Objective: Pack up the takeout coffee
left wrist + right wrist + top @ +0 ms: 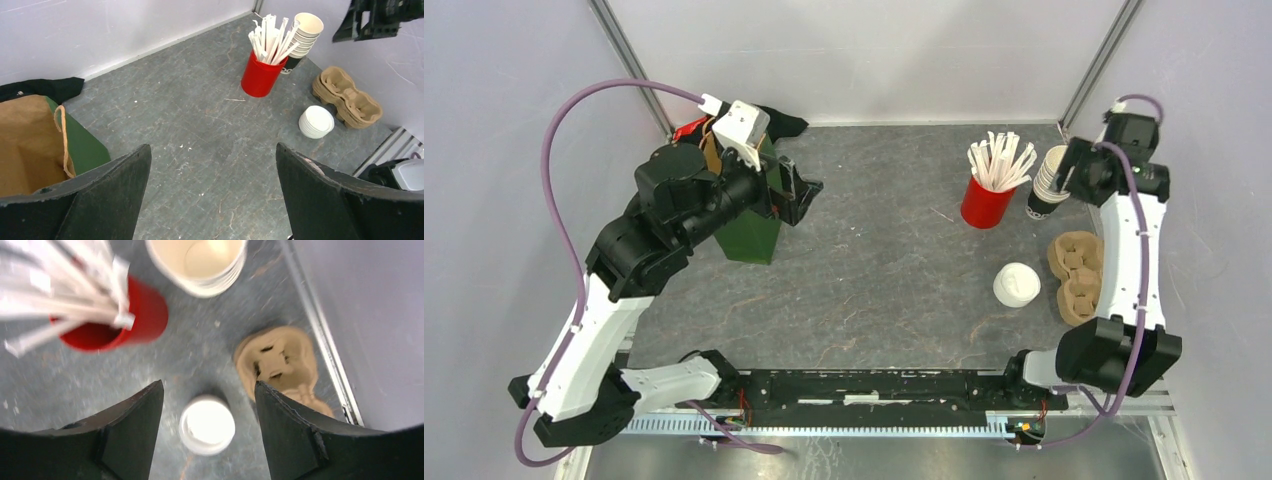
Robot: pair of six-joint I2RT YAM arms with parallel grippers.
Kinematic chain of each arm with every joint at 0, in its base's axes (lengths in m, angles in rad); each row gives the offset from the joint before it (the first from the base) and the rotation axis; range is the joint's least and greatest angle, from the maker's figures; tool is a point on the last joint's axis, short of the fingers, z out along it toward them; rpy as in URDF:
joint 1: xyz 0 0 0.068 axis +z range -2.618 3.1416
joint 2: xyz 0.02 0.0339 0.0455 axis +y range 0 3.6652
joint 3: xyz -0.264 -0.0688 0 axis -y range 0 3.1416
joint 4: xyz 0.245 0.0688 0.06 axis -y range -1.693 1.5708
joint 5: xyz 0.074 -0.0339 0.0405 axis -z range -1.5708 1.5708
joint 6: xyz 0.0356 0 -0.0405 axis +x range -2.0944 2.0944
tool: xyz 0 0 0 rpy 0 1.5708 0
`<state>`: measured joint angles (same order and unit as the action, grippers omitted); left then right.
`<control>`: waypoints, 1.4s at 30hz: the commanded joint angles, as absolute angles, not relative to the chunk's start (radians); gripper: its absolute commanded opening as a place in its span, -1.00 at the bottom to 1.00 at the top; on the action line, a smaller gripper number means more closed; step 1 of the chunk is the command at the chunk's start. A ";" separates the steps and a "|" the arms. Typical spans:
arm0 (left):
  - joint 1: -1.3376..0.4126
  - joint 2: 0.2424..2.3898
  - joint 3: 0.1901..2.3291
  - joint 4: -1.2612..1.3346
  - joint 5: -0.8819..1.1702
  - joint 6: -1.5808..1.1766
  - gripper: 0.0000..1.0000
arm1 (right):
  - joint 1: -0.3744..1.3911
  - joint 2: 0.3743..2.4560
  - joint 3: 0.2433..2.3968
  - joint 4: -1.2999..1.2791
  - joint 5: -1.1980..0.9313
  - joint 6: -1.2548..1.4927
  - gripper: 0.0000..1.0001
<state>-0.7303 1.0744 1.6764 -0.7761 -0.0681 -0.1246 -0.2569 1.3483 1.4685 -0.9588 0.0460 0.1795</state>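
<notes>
The left gripper (212, 150) was seen open by the paper bag (25, 140), the right gripper (208, 390) open and aimed at the white lids (206, 424); lowering was judged necessary.

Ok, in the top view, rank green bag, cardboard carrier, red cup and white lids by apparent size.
1. green bag, partly hidden
2. cardboard carrier
3. red cup and white lids: too alike to rank

The two capped takeout coffee cups were hidden from every view. All that showed of their kind was a lidless stack of dark, pale-banded cups (1049, 180) standing upright at the far right of the counter (874, 270). A round white lid (1016, 285) lay nearer, apart from it.
</notes>
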 commanded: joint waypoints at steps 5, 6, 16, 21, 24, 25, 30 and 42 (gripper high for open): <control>-0.735 1.200 1.823 -0.804 -0.170 -0.042 0.99 | -0.383 1.500 1.597 -0.799 0.101 0.288 0.35; -0.735 1.228 1.862 -0.816 -0.177 -0.046 0.99 | -0.386 1.526 1.621 -0.800 0.104 0.286 0.34; -0.735 1.355 1.982 -0.859 -0.141 -0.056 0.99 | -0.391 1.683 1.731 -0.756 0.086 0.236 0.21; -0.735 1.372 1.970 -0.842 -0.135 -0.049 0.99 | -0.391 1.736 1.770 -0.757 0.061 0.251 -0.13; -0.735 1.377 1.960 -0.824 -0.131 -0.038 0.99 | -0.392 1.780 1.812 -0.788 0.053 0.271 -0.22; -0.735 1.377 1.958 -0.822 -0.131 -0.035 0.99 | -0.391 1.793 1.825 -0.792 0.050 0.273 -0.23; -0.717 1.377 1.946 -0.806 -0.140 -0.025 0.99 | -0.391 1.831 1.852 -0.788 0.033 0.297 -0.24; -0.658 1.385 1.929 -0.784 -0.122 -0.035 0.99 | -0.390 1.867 1.888 -0.800 0.029 0.311 -0.55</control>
<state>-0.6758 1.3815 1.9301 -0.8341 -0.1459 -0.0727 -0.3889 1.8561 1.8206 -0.8040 0.0334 0.2962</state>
